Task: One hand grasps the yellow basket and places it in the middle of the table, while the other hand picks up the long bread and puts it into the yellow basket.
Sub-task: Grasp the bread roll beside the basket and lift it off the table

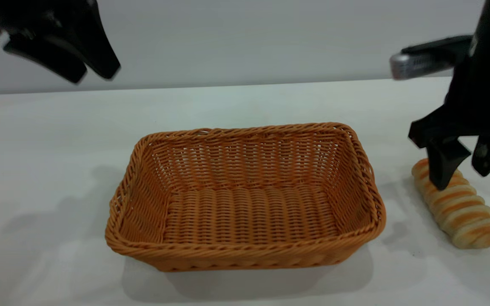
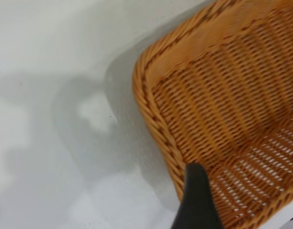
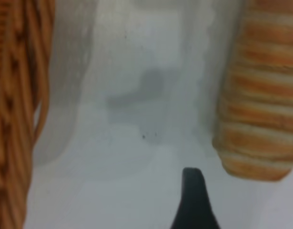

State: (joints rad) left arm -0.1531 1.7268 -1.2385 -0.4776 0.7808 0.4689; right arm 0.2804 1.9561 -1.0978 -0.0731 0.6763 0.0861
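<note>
Progress: the yellow basket [image 1: 245, 197] is seen set near the middle of the table [image 1: 49, 170], so that part is judged done; the bread is not yet lifted.
Bread: the long bread [image 1: 457, 206] is found lying on the table, right of the basket, apart from it.
Right gripper [image 1: 462, 168]: fingers are spread, poised at the bread's far end, nothing gripped.
Left gripper [image 1: 87, 68]: raised over the far left, apparently parted, nothing held.
Materials: woven wicker, braided rim, sloping sides; ridged, striped loaf; matte white tabletop.
</note>
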